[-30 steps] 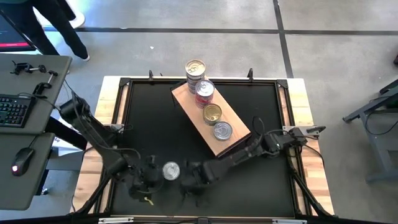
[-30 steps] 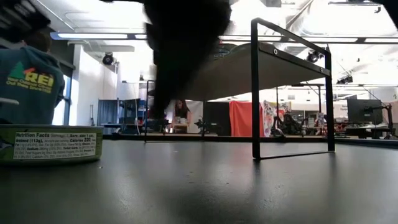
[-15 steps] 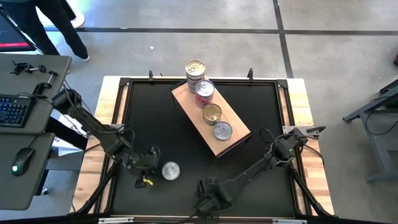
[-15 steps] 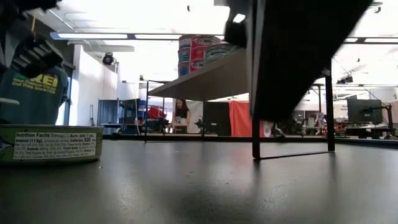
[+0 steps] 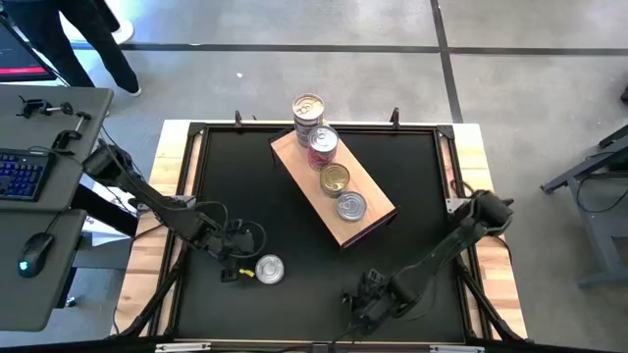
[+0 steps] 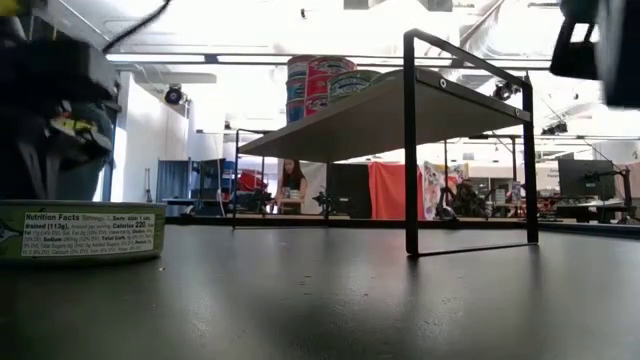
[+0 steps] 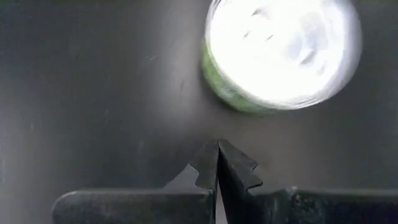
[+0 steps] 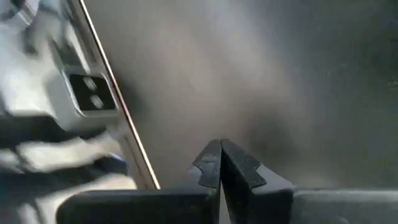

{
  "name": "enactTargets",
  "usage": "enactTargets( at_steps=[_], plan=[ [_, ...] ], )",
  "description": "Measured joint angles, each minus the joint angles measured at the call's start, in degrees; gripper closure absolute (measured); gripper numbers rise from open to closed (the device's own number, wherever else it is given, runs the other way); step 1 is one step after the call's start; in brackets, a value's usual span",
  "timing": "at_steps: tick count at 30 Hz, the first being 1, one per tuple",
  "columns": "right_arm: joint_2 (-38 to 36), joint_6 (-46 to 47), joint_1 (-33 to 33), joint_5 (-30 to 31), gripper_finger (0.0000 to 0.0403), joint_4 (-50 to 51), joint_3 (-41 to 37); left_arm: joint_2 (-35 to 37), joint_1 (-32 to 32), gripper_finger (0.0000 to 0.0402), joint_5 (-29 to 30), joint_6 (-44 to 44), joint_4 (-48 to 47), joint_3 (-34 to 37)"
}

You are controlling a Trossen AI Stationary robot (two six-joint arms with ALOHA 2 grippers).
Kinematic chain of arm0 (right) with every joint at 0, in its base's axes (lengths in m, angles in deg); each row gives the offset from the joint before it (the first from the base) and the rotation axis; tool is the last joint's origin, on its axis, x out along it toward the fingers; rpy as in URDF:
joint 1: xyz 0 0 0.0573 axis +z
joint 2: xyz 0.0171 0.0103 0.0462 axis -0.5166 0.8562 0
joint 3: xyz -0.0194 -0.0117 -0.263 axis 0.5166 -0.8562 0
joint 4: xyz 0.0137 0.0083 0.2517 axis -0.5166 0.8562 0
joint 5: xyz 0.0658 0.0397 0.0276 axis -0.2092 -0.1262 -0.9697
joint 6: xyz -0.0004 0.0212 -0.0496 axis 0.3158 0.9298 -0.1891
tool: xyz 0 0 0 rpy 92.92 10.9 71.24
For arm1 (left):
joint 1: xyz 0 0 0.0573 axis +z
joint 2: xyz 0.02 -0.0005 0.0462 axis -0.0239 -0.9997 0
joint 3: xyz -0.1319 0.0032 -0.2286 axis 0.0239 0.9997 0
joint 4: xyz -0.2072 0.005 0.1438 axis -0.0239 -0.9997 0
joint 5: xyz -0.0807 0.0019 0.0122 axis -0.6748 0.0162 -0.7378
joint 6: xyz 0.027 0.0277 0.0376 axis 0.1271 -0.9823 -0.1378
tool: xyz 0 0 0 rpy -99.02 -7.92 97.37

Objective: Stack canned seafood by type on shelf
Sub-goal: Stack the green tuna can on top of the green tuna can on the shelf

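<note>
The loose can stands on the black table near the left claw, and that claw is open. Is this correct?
Not quite. The can does stand on the table near the left claw, but that claw is shut: the left wrist view shows its two fingers pressed together, with nothing between them.

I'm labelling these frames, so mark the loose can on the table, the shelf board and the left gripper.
loose can (image 5: 270, 269), high view, middle of its silver lid.
shelf board (image 5: 294, 158), high view, bare wood beside the cans.
left gripper (image 7: 217, 149), left wrist view, tips of its shut fingers.
</note>
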Motion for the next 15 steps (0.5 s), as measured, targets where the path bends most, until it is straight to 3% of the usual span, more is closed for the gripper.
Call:
enactTargets(
  at_steps=[4,15],
  plan=[
    [-3.14,2.55,0.0,3.03,0.0403,-7.3,-5.41,-5.23,1.12,0.0402,-0.31,0.01,3.34,0.03],
    [-2.52,-5.02,-3.16,5.15,0.0403,-13.68,-5.64,-11.62,1.06,0.0402,0.65,4.9,15.84,0.03]
  ],
)
